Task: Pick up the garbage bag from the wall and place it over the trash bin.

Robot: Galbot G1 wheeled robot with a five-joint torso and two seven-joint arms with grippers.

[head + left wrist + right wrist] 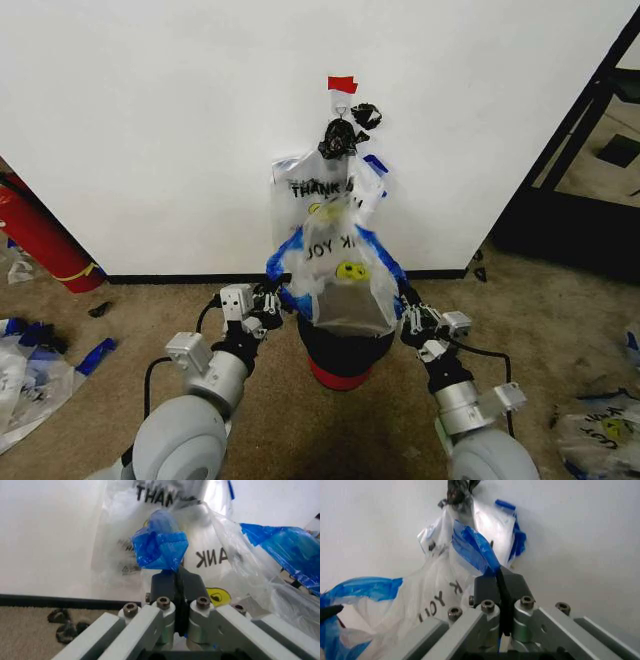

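The garbage bag (345,275) is held spread between the two grippers, directly above the trash bin (343,358). Its lower part hangs down over the bin's mouth and hides the rim. The bin stands on the carpet (300,420) close to the wall (180,130), with its red base visible below the black mesh.

Left gripper (272,300): positioned at the bag's left edge, level with the bin top. In the left wrist view the two fingers (165,587) are pressed together on a bunched blue side strip (160,545) of the bag, which sticks out beyond the fingertips.

Right gripper (408,312): positioned at the bag's right edge, at nearly the same height. In the right wrist view its fingers (487,588) are likewise closed tight, with a blue strip (472,547) of the bag clamped between them.

The bag's print faces the robot: "THANK YOU" lettering and a yellow smiley face (350,270). A second bag (315,190) of the same kind hangs flat against the wall behind it, below a black knotted lump (338,138) and a small red tape patch (342,84).

A red cylinder (35,235) leans near the wall to the left. More printed bags (30,375) lie on the carpet at the left and at the right (600,425)
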